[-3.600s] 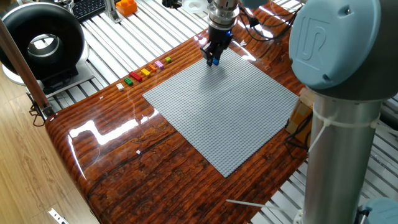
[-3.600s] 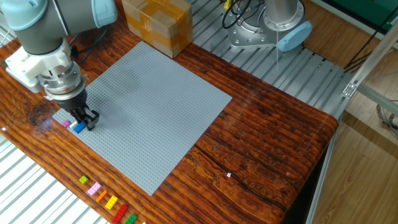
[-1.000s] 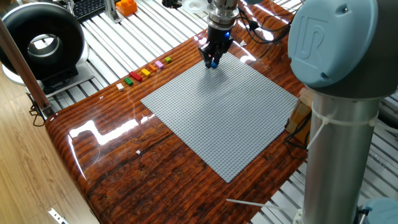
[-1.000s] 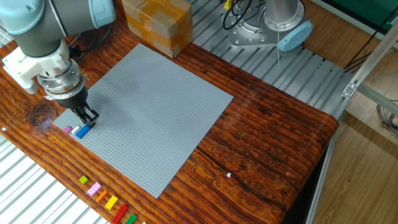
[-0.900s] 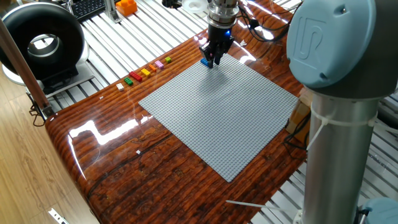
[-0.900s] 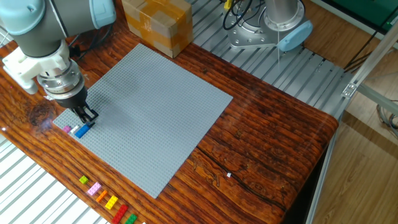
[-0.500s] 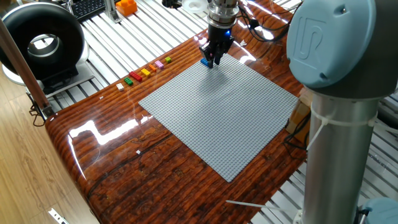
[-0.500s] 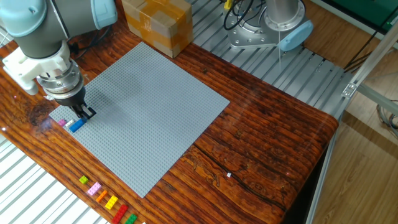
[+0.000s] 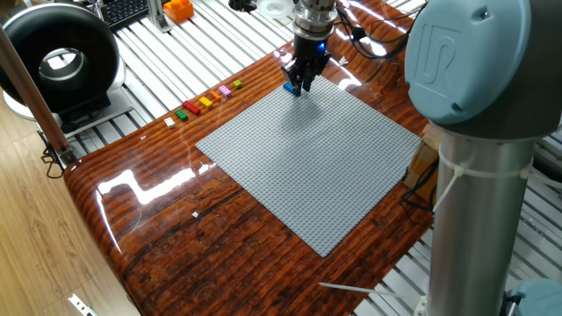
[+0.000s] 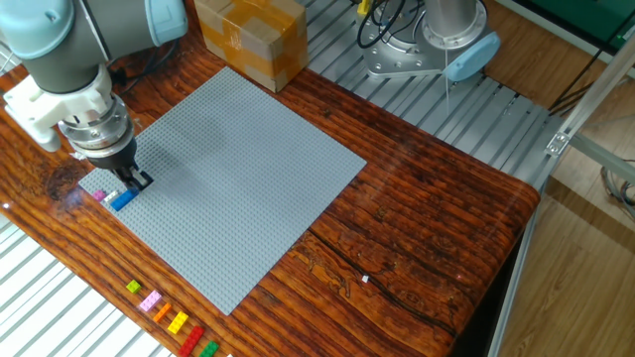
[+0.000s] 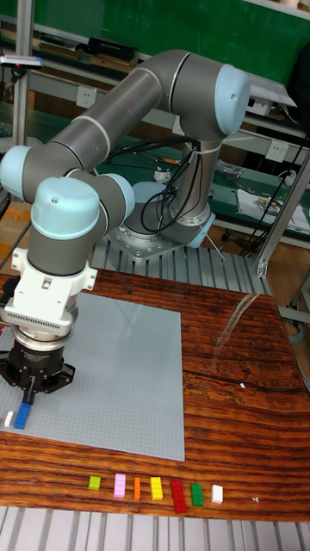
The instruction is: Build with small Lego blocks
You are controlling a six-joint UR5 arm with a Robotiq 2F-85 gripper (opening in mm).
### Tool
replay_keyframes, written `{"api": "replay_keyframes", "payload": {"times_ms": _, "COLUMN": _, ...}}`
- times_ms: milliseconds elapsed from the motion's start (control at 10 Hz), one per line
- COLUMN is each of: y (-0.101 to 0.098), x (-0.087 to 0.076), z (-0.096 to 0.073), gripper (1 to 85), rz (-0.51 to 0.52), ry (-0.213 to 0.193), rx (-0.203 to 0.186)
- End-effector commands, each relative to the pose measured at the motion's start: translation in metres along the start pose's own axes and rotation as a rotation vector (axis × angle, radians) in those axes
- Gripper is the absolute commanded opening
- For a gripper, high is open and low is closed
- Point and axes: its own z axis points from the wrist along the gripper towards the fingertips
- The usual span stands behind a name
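My gripper [image 9: 299, 84] [image 10: 135, 180] [image 11: 27, 397] stands at a corner of the grey baseplate [image 9: 307, 158] [image 10: 228, 159] [image 11: 120, 370], fingers close together and shut on one end of a blue brick [image 9: 288, 87] [image 10: 123, 199] [image 11: 21, 416] that rests on the plate. Beside the blue brick sit a white brick [image 11: 9, 419] and a pink brick [image 10: 99, 195]. A row of several loose small Lego blocks [image 9: 206, 101] [image 10: 169, 319] [image 11: 155, 488], green, pink, orange, yellow, red and white, lies on the wooden table beyond the plate's edge.
A cardboard box [image 10: 250, 35] stands at the plate's far side. The arm's own column [image 9: 483, 175] rises at the table's right. A black ring-shaped device [image 9: 57, 57] and an orange object [image 9: 178, 9] sit off the table on the slatted surface.
Since one second ago the gripper, the blue brick and the whole baseplate have shifted a little toward the table edge. Nothing has moved in the last half second.
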Motion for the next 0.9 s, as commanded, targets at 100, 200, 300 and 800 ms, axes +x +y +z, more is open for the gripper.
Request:
{"api": "replay_keyframes", "payload": {"times_ms": 100, "y": 0.001, "x": -0.011, "z": 0.002, "gripper": 1.0, "rz": 0.035, "ry": -0.039, "rx": -0.011}}
{"api": "replay_keyframes", "payload": {"times_ms": 200, "y": 0.002, "x": -0.014, "z": 0.003, "gripper": 1.0, "rz": 0.033, "ry": -0.052, "rx": -0.013}}
{"api": "replay_keyframes", "payload": {"times_ms": 300, "y": 0.003, "x": -0.02, "z": 0.004, "gripper": 1.0, "rz": 0.03, "ry": -0.073, "rx": -0.017}}
{"api": "replay_keyframes", "payload": {"times_ms": 800, "y": 0.001, "x": -0.022, "z": 0.002, "gripper": 1.0, "rz": 0.024, "ry": -0.084, "rx": -0.013}}
